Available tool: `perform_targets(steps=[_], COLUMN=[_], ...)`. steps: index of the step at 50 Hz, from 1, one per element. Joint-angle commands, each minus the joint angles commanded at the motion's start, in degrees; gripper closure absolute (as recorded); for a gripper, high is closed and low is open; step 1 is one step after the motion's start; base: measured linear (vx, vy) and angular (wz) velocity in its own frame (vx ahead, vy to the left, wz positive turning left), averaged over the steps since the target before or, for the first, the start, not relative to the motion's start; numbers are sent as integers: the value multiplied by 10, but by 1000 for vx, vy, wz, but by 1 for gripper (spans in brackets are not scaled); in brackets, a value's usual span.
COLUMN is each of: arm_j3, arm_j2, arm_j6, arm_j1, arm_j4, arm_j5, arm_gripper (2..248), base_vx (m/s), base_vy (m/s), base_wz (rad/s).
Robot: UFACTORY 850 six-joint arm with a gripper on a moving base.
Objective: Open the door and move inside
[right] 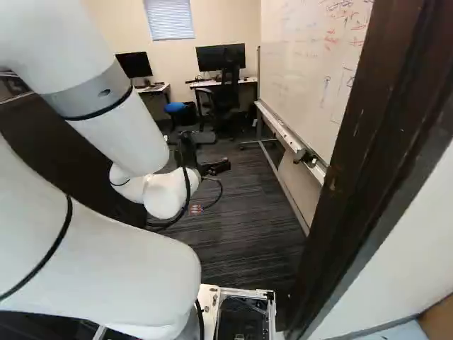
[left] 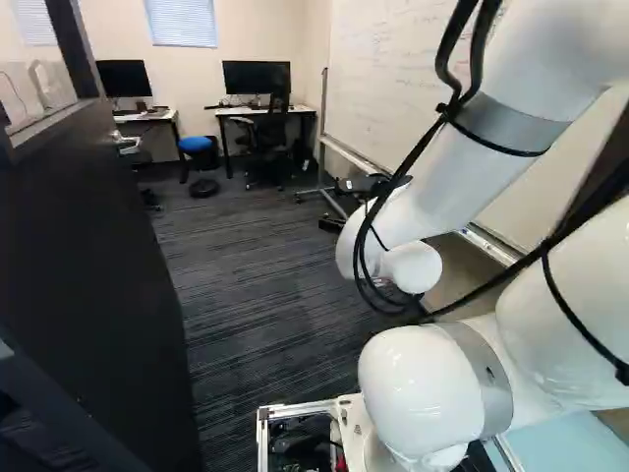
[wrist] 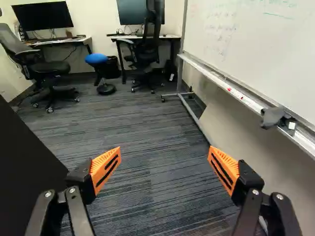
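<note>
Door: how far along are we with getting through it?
The door already stands open. Entry is in hand: the arm reaches in, gripper open and empty, while the base's front is beside the door frame. Left, it seems: driving the base fully inside.

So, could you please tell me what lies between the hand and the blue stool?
Just striped carpet: the wrist view shows it running from under the open hand to the foot of the blue stool.
</note>
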Motion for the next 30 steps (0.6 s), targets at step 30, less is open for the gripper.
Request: perform_targets(steps=[30], arm_j3=[0], arm_j2=[0], arm_j6=[0], arm_j1=[0], arm_j4=[0], arm_j5=[0], arm_gripper=[3], base_vx=[179], base_vy=[41], base_wz=[308])
